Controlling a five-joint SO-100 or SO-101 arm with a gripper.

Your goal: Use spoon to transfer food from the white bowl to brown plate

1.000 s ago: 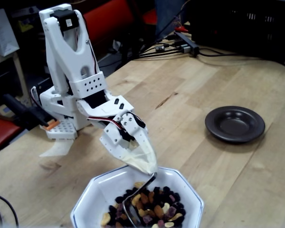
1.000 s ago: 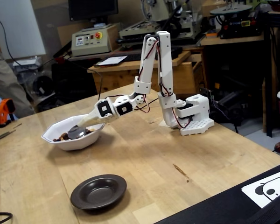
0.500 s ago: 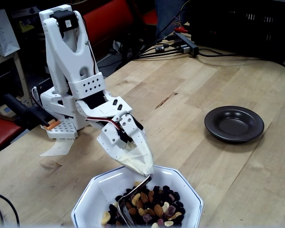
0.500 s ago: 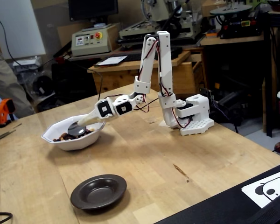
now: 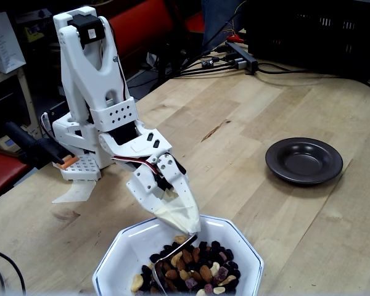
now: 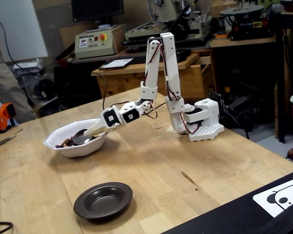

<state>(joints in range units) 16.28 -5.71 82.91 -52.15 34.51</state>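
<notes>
Your pincer [image 5: 184, 217] is clenched on the taped handle of the spoon [image 5: 170, 254], and in a fixed view the same pincer [image 6: 94, 131] slopes down over the far rim of the white bowl [image 6: 99, 142]. The spoon's oval end sits inside the bowl among the food [image 5: 197, 268], tilted. How much food lies on it you cannot tell: the tape wrap hides the fingertips and the bowl's wall blocks the side view of the spoon [image 6: 80, 137].

The white bowl [image 5: 243, 243] runs off the bottom edge of a fixed view, so its front rim is cut away there. In the other it stands whole, close to the left edge of the counter [image 6: 151, 170].

The brown plate [image 5: 304, 160] lies well apart from the bowl, with bare wood between them and all round it. In a fixed view the brown plate [image 6: 103, 200] rests near the front edge of the counter, and a black panel [image 6: 244, 209] crosses the lower right corner beside it. The arm's base [image 6: 201, 122] stands near the counter's far edge.
</notes>
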